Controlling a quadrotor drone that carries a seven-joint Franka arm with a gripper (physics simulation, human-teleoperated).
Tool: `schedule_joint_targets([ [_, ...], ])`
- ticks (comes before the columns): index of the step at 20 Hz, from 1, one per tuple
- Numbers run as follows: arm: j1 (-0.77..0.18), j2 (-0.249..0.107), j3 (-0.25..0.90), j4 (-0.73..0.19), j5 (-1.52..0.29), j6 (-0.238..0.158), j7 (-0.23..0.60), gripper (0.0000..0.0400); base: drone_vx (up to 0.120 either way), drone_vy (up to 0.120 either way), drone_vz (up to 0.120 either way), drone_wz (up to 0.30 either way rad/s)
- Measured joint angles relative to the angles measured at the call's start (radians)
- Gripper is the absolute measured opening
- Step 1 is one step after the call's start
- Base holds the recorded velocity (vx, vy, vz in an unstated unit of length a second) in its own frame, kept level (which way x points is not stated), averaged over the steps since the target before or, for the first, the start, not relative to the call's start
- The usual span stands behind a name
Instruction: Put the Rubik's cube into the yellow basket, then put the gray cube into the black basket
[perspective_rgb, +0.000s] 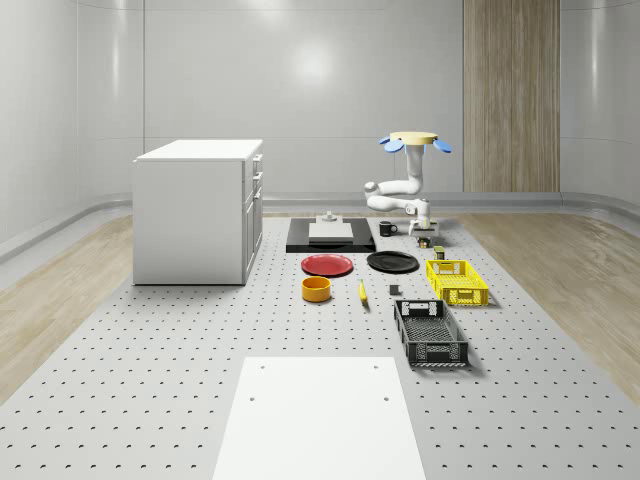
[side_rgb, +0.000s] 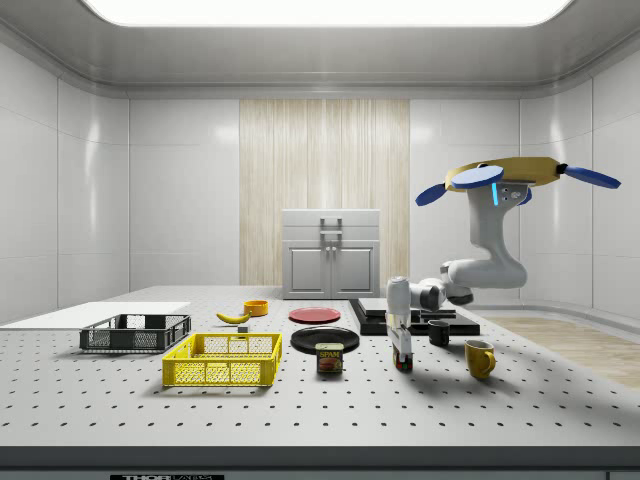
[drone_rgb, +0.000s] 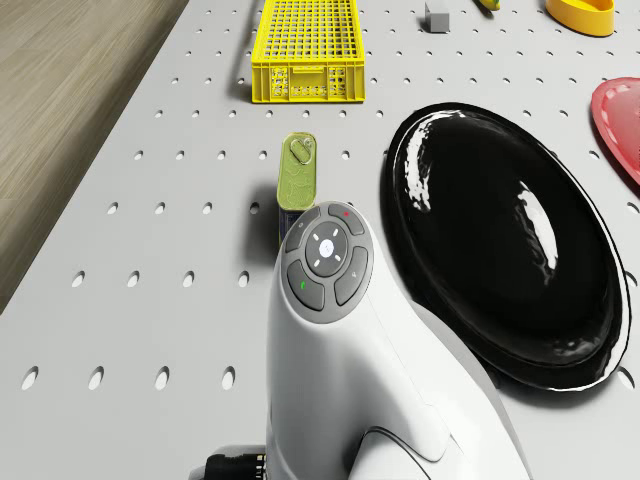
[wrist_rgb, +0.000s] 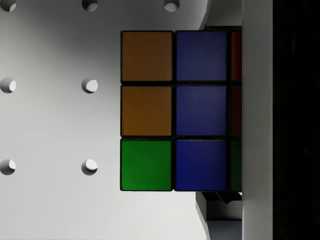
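At the far end of the perforated white table (perspective_rgb: 150, 390), the yellow-bodied, blue-rotor drone (perspective_rgb: 413, 140) hovers, its white jointed arm (side_rgb: 487, 262) reaching down. The two-finger gripper (side_rgb: 403, 362) sits low over the multicoloured Rubik's cube (wrist_rgb: 172, 111), at the yellow mesh basket (perspective_rgb: 457, 281)'s 12 o'clock; whether it grips, I cannot tell. The small gray cube (perspective_rgb: 395, 291) lies at the black mesh basket (perspective_rgb: 431, 333)'s 11 o'clock.
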Motion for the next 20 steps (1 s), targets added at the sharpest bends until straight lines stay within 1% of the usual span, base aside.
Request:
schedule_joint_targets([
  [4,-0.002,-0.006,0.005,-0.001,0.006,0.004,0.002,0.0334,0.0,0.0,0.0,0.0],
  [7,-0.003,-0.01,0.03,-0.007,0.031,-0.003,0.007,0.0329,0.0,0.0,0.0,0.0],
  [13,-0.006,-0.019,0.095,-0.021,0.096,-0.018,0.017,0.0325,0.0,0.0,0.113,0.0],
  [20,-0.01,-0.036,0.123,-0.024,0.129,-0.013,0.024,0.0324,0.0,0.0,0.12,0.0],
])
